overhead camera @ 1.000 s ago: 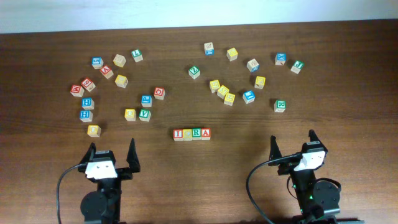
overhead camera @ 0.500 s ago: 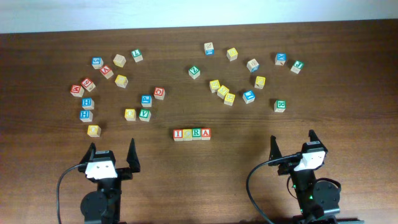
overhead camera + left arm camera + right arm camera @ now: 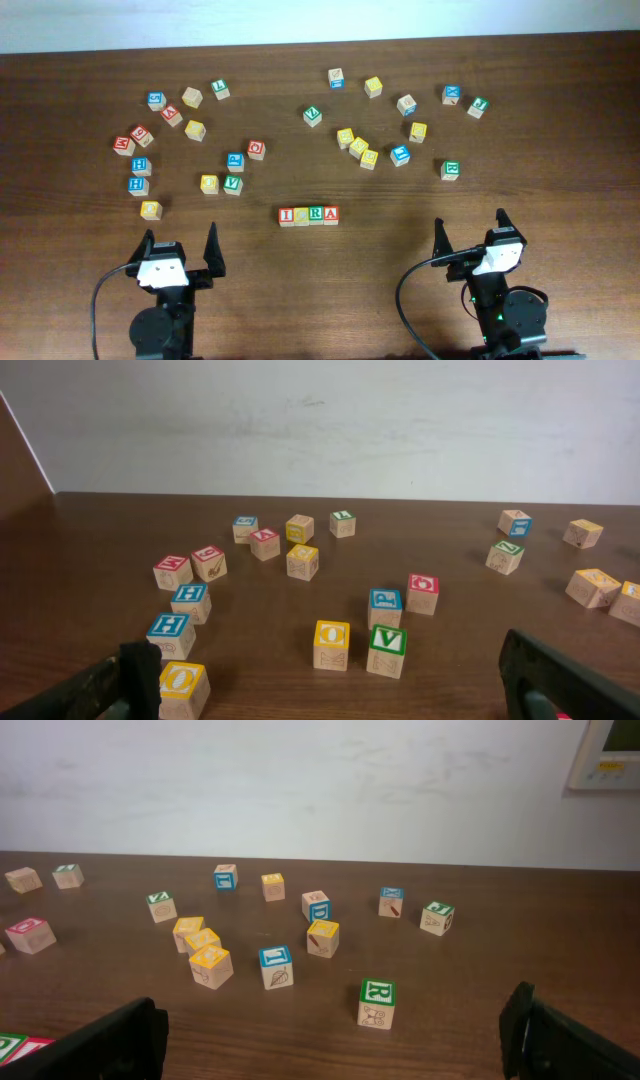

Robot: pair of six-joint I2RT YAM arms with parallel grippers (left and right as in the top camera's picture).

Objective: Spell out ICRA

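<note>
Overhead shows a dark brown wooden table (image 3: 560, 200) under a white wall (image 3: 300, 20), the four-cube wooden ICRA row (image 3: 308, 215) at lower centre, with the left gripper (image 3: 180, 248) and right gripper (image 3: 470, 232) below it, both spread wide and empty.

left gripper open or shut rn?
Open. Left gripper jaws stand wide apart in overhead and left wrist views, holding nothing.

A: What colour are the two arms?
B: Black. The left arm (image 3: 160, 322) and the right arm (image 3: 512, 315) each have a round black base and a white block (image 3: 163, 268) on top.
A: And the fingers (image 3: 212, 250)?
B: Black, flat and pointy. A thin black cable (image 3: 97, 300) loops beside each arm. The right arm has a tiny green light (image 3: 497, 318).
</note>
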